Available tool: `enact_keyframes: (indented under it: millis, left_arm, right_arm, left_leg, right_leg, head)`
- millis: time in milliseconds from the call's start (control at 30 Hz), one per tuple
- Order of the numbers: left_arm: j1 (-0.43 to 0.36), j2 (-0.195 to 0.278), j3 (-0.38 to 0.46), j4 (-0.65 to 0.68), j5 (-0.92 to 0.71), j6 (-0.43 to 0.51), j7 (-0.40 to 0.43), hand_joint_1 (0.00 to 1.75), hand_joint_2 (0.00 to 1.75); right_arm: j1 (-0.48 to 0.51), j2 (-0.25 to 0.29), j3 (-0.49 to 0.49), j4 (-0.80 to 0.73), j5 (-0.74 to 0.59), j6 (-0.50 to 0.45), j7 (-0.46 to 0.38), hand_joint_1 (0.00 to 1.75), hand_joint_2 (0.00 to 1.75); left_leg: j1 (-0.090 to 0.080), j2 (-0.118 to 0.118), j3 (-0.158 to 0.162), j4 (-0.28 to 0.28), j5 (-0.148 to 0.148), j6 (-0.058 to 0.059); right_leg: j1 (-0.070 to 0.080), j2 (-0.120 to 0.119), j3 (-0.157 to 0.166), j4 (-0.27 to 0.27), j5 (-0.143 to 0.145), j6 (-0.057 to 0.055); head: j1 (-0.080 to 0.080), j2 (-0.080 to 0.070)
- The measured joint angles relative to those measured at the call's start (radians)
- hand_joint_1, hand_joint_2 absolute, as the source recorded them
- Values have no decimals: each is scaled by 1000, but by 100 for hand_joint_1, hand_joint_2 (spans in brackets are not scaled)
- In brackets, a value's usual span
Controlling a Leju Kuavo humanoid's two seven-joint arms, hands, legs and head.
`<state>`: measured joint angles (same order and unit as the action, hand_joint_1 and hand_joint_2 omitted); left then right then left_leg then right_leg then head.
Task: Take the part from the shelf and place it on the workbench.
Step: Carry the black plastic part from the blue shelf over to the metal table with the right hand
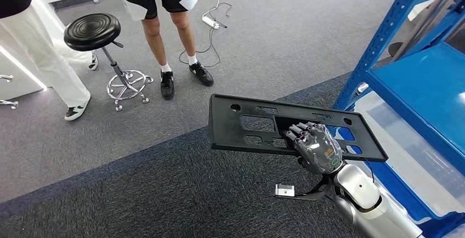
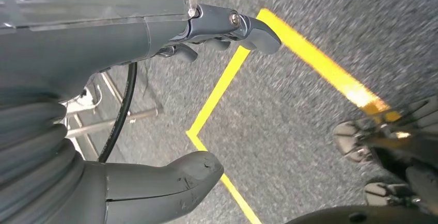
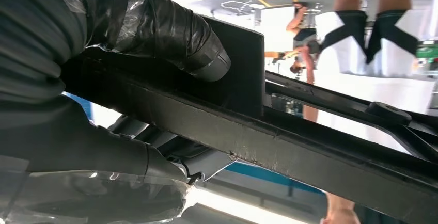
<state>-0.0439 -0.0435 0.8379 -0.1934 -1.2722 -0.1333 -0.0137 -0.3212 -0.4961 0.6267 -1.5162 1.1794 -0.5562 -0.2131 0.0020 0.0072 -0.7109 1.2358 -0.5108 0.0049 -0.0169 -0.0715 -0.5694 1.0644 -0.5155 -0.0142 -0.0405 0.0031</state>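
One black part [image 1: 257, 125], a flat plate with cut-outs, is gripped by the right robot hand [image 1: 317, 147] at its near edge, stretching toward 10 o'clock over the grey floor [image 1: 164, 194]; the blue shelf [image 1: 433, 90] stands at 3 o'clock. Left robot hand [image 2: 155, 105] hangs spread, holding nothing

A matte black flat plastic panel with cut-out holes [image 1: 257, 125], held by a dark grey hand [image 1: 317, 147] on a silver arm. Bright blue metal shelf [image 1: 422, 84]. Grey speckled carpet [image 1: 285, 29]. Yellow floor tape lines [image 2: 315, 61].
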Motion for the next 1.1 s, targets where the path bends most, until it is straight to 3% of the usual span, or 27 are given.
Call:
enact_keyframes:
  millis: [67, 100, 133, 200, 233, 300, 333, 400, 433, 467, 500, 567, 633, 700, 733, 800, 867, 933, 967, 1000, 1033, 1100]
  left_arm:
    - [0, 2, 0, 0, 0, 0, 0, 0, 175]
    - [-1, 3, 0, 0, 0, 0, 0, 0, 175]
    - [-1, 4, 0, 0, 0, 0, 0, 0, 175]
    - [1, 6, -1, 0, -2, 0, -1, 0, 175]
    - [2, 6, -1, 0, -3, 1, -2, 0, 175]
    - [2, 6, -2, 0, -6, 2, -3, 0, 175]
    - [1, 5, -2, 0, -4, 1, -4, 0, 175]
    - [-2, 5, -2, 0, 3, -3, -4, 0, 175]
    - [-2, 6, -1, 0, 9, -9, -4, 0, 175]
    - [-2, 9, 0, 0, 15, -16, -4, 0, 175]
    - [-1, 12, 2, 0, 24, -25, -4, 0, 175]
    - [0, 24, 9, 0, 40, -42, -4, 0, 175]
    - [0, 35, 18, 0, 48, -53, -2, 0, 175]
    - [2, 41, 26, 0, 50, -55, 2, 0, 175]
    - [4, 43, 28, 0, 50, -53, 4, 0, 175]
    - [5, 47, 31, 0, 49, -48, 7, 0, 175]
    - [2, 48, 31, 0, 44, -42, 5, 0, 175]
    - [1, 47, 31, 0, 38, -36, -1, 0, 175]
    - [4, 47, 31, 0, 35, -35, -5, 0, 175]
    - [7, 47, 31, 0, 30, -34, -7, 0, 175]
    - [9, 47, 31, 0, 27, -33, -10, 0, 175]
    - [9, 48, 31, 0, 19, -33, -17, 0, 175]
  right_arm:
    - [-1, 0, -2, 0, 0, 0, 0, 175, 175]
    - [-2, 0, -3, 0, 0, 0, 0, 175, 175]
    - [-2, 1, -3, 0, 0, 0, 0, 175, 175]
    - [-3, 4, -4, -1, 1, 0, 1, 175, 175]
    - [-3, 6, -5, 0, 2, 0, 1, 175, 175]
    - [-7, 10, -9, 2, 6, -1, 4, 175, 175]
    - [-9, 11, -11, 5, 9, -1, 6, 175, 175]
    - [-11, 20, -12, 16, 18, 1, 7, 175, 175]
    - [-14, 29, -10, 24, 23, 4, 7, 175, 175]
    - [-21, 41, -8, 32, 27, 8, 6, 175, 175]
    - [-34, 57, -3, 41, 31, 16, 5, 175, 175]
    - [-76, 92, 13, 64, 35, 39, 4, 175, 175]
    - [-123, 132, 35, 92, 36, 65, 7, 175, 175]
    - [-163, 174, 56, 118, 36, 83, 12, 175, 175]
    - [-181, 192, 66, 128, 36, 88, 15, 175, 175]
    - [-215, 220, 82, 143, 35, 95, 24, 175, 175]
    - [-235, 233, 91, 150, 33, 100, 35, 175, 175]
    - [-241, 234, 97, 152, 30, 103, 44, 175, 175]
    - [-241, 232, 99, 151, 27, 103, 47, 175, 175]
    - [-240, 229, 101, 148, 24, 102, 50, 175, 175]
    - [-240, 222, 102, 143, 19, 100, 51, 175, 175]
    - [-236, 196, 99, 125, 6, 92, 51, 175, 175]
  left_leg:
    - [-15, 43, 70, -135, 47, 22]
    - [-22, 58, 89, -174, 56, 31]
    - [-28, 63, 96, -190, 56, 37]
    - [-28, 39, 100, -204, 64, 45]
    - [-25, 27, 107, -218, 70, 48]
    - [-16, 5, 125, -245, 83, 55]
    - [-15, -7, 127, -249, 85, 56]
    - [-14, -34, 127, -248, 85, 57]
    - [-14, -50, 127, -245, 83, 56]
    - [-14, -65, 127, -240, 81, 54]
    - [-13, -80, 127, -233, 78, 50]
    - [-11, -104, 119, -212, 67, 39]
    - [-9, -124, 103, -197, 63, 28]
    - [-5, -146, 91, -194, 67, 17]
    - [-4, -141, 87, -190, 66, 12]
    - [-5, -87, 61, -142, 41, 1]
    - [-3, -27, -1, -23, -12, -9]
    - [2, -13, -58, 79, -40, -11]
    - [3, -11, -61, 81, -28, -10]
    - [2, -9, -44, 43, 2, -6]
    - [-1, 2, -11, -24, 40, 1]
    - [-16, 44, 54, -148, 82, 17]
  right_leg:
    - [5, -24, 7, -2, -5, 1]
    - [6, -35, 10, -4, -6, 4]
    - [7, -46, 11, -7, -7, 7]
    - [8, -66, 18, -17, -8, 16]
    - [7, -56, 23, -16, -12, 20]
    - [5, 2, 5, 36, -48, 25]
    - [2, 37, -20, 90, -74, 26]
    - [2, 66, -84, 205, -115, 28]
    - [1, 69, -103, 229, -112, 29]
    - [0, 71, -105, 219, -88, 31]
    - [-3, 76, -89, 172, -48, 32]
    - [-11, 120, -43, 59, 11, 34]
    - [-14, 154, -27, 11, 20, 32]
    - [-11, 139, -29, 8, 21, 22]
    - [-10, 126, -27, 6, 22, 16]
    - [-10, 98, -21, 0, 23, 3]
    - [-4, 67, -16, -2, 19, -5]
    - [2, 34, -11, -1, 12, -8]
    - [4, 20, -7, -1, 9, -9]
    - [6, 7, -3, -1, 5, -9]
    - [7, -6, 3, -2, 1, -8]
    - [9, -29, 13, -5, -7, -2]
  head:
    - [0, 0]
    - [0, 0]
    - [0, 0]
    - [0, 0]
    - [1, 0]
    - [1, 0]
    - [2, 0]
    - [2, 0]
    - [2, 0]
    - [2, 0]
    - [2, 0]
    - [2, 0]
    - [1, 0]
    - [1, 0]
    - [1, 0]
    - [-1, 0]
    - [-3, 0]
    - [-3, 0]
    - [-3, 0]
    - [-3, 0]
    - [-3, 0]
    - [-3, 0]
